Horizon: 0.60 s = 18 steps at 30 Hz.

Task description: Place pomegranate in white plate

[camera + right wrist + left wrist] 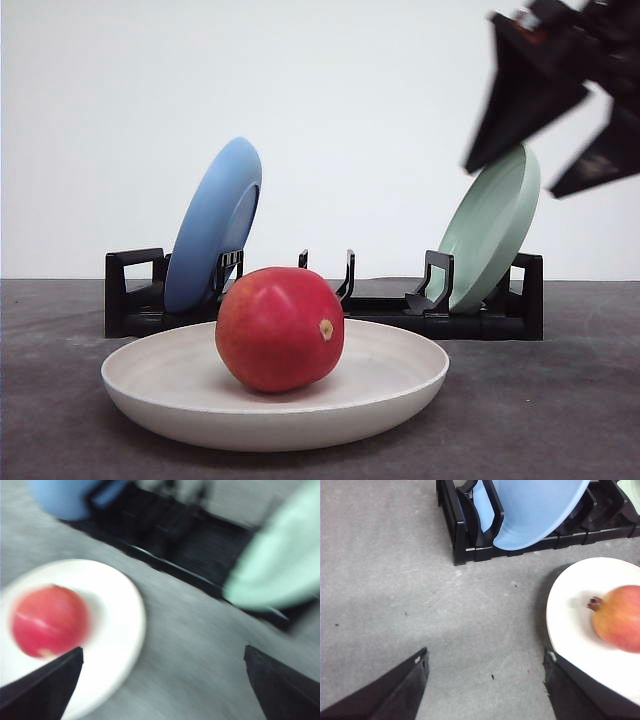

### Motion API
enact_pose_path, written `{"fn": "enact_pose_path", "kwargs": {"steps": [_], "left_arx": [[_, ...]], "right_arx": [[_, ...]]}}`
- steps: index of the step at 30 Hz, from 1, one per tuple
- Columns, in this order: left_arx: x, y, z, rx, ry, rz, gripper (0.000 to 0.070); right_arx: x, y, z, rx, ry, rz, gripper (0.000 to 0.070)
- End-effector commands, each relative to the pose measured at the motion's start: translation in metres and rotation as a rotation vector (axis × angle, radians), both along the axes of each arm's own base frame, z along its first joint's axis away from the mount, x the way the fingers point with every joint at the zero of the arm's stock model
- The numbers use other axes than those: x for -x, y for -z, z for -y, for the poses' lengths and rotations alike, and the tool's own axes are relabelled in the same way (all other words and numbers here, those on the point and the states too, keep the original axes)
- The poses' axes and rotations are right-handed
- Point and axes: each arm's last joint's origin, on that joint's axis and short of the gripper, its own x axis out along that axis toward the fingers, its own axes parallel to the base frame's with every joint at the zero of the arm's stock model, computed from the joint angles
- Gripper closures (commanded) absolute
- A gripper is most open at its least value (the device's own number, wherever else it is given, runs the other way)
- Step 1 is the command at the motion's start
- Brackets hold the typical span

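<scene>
The red pomegranate (pixel 280 328) lies inside the white plate (pixel 180 385) at the front of the table, its tan nub facing right. It also shows in the left wrist view, pomegranate (pixel 620 619) on the plate (pixel 575 615), and blurred in the right wrist view, pomegranate (pixel 49 621) on the plate (pixel 117 615). My right gripper (pixel 560 140) is raised at the upper right, blurred, fingers spread and empty. My left gripper (pixel 485 680) hangs open over bare table to the left of the plate, holding nothing.
A black dish rack (pixel 130 300) stands behind the plate, holding a blue plate (pixel 212 225) on its left and a pale green plate (pixel 490 230) on its right. Grey table surface (pixel 560 410) surrounds the plate.
</scene>
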Motion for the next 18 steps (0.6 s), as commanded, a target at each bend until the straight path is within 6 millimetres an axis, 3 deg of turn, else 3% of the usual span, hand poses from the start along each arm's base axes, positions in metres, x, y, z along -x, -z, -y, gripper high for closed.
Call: {"fn": "enact_pose_path", "kwargs": {"steps": [1,8,15,16,17,18], "left_arx": [[-0.001,-0.004,0.0,-0.001,0.006,0.015,0.0265],[-0.001,-0.004,0.0,-0.001,0.006,0.015,0.0265],[-0.001,-0.004,0.0,-0.001,0.006,0.013,0.0266],[-0.001,-0.004,0.0,0.0,0.004,0.007,0.0301],[0.0,-0.003,0.0,0.002,0.003,0.003,0.0398],[-0.001,-0.004,0.0,0.003,0.003,0.005,0.0623]], "right_arx": [[0.002,0.001,0.005,0.0,0.021,0.001,0.0053],[0.012,0.011,0.03,-0.031,0.174,-0.021,0.0056],[0.011,0.009,0.032,-0.034,0.231,0.023,0.0058],[0.011,0.009,0.032,-0.034,0.231,0.022,0.0106],[0.011,0.009,0.032,-0.034,0.231,0.021,0.0208],[0.011,0.009,0.032,-0.035,0.232,0.02,0.0408]]}}
